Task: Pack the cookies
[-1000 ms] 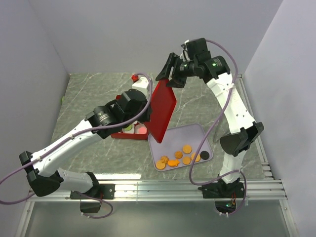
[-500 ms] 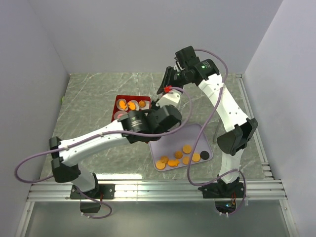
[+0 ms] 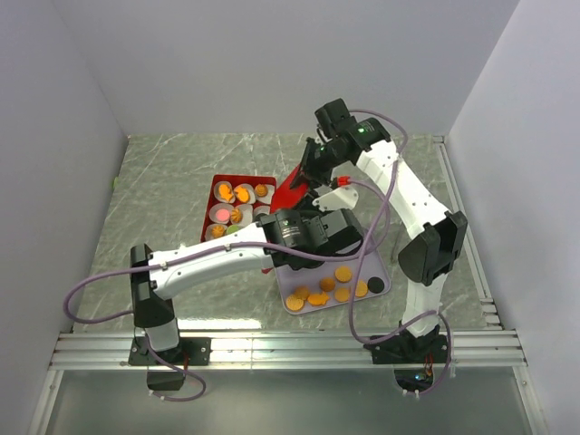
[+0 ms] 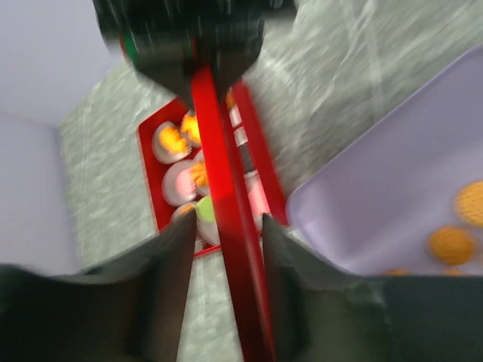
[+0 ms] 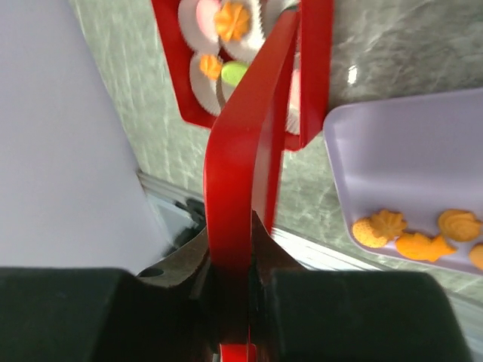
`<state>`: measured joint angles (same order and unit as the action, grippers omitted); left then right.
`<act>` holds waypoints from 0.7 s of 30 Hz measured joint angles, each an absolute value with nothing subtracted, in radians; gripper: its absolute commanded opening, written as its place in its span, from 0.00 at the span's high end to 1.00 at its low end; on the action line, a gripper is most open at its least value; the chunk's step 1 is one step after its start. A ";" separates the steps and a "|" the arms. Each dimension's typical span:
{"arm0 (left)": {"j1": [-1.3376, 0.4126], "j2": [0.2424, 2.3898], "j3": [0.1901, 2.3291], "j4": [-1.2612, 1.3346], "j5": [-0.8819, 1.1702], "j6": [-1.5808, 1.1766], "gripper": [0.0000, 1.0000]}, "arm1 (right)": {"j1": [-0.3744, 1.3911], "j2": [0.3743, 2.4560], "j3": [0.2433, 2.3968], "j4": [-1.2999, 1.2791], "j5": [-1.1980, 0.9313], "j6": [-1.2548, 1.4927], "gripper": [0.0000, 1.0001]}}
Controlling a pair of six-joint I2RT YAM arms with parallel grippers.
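Two arms meet at red lid; right fingers clamp it, left fingers released.

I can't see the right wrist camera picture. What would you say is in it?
The right gripper pinches the edge of a flat red lid, seen edge-on. Beyond it, a red box holds white paper cups with small cookies, beside a pale purple tray of orange cookies.

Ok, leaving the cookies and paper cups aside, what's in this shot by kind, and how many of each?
Robot arm: 1
Red box: 1
Red lid: 1
Lilac tray: 1
Total: 4
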<state>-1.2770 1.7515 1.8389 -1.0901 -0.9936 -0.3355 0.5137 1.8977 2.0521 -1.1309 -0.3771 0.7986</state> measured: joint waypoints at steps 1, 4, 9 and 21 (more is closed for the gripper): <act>-1.279 1.750 1.854 -1.077 -0.986 -0.324 0.49 | 0.520 1.898 2.053 -1.132 -0.383 0.788 1.00; -1.283 1.728 1.882 -1.046 -0.957 -0.307 0.43 | 0.536 1.903 2.075 -1.140 -0.400 0.749 1.00; -1.283 1.670 1.883 -1.040 -0.884 -0.299 0.34 | 0.517 1.919 2.159 -1.137 -0.415 0.730 1.00; -1.084 1.318 1.705 -0.949 -0.480 -0.389 0.22 | 0.387 1.861 1.962 -0.895 -0.529 0.757 1.00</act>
